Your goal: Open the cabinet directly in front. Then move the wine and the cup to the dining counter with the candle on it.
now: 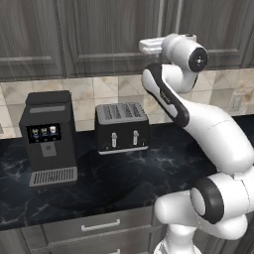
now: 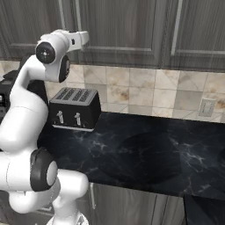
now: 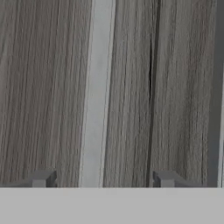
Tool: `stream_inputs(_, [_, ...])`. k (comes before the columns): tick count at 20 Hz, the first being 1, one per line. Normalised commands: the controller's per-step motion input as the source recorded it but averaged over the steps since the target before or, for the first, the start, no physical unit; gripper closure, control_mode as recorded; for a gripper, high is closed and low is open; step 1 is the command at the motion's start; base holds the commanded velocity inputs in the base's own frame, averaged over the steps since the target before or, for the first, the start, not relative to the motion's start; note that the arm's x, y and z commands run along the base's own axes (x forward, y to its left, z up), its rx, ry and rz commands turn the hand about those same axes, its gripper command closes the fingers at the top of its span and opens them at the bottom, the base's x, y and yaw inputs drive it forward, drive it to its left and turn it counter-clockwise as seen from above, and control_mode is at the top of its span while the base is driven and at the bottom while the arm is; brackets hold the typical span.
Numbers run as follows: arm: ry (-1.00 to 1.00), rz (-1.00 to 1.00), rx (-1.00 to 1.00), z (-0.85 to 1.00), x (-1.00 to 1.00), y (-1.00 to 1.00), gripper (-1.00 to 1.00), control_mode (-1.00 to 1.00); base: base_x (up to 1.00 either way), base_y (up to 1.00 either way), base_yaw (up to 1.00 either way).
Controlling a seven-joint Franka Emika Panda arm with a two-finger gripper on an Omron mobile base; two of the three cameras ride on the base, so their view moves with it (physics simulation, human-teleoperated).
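Cabinet [image 1: 99,34]: dark grey-brown wood-grain, panelled doors shut; vertical silver bar handle [image 3: 97,92] close-up in hand view.

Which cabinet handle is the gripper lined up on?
The left one of the middle pair: the silver bar handle runs up between the open gripper fingertips. Its twin sits just right of it across the door seam.

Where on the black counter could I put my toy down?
Bare counter lies right of the toaster, up to the tiled wall, and in front of it. It's crowded on the left, where the coffee machine stands beside the toaster.
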Motion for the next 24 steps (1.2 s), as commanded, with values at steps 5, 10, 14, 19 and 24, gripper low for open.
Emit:
stream_inputs(5, [0.06,-0.07,0.04,-0.04,1.0,0.07,-1.0,-1.0,0.0,0.0,0.0])
stream_inputs(10, [0.04,-0.06,0.0,-0.03,0.49,0.03,1.0,-1.0,0.0,0.0,0.0])
stream_inputs(14, [0.0,0.0,0.0,0.0,0.0,0.0,1.0,-1.0,0.0,0.0,0.0])
stream_inputs(19, [0.0,0.0,0.0,0.0,0.0,0.0,1.0,-1.0,0.0,0.0,0.0])
stream_inputs(24, [0.0,0.0,0.0,0.0,-0.1,0.05,1.0,-1.0,0.0,0.0,0.0])
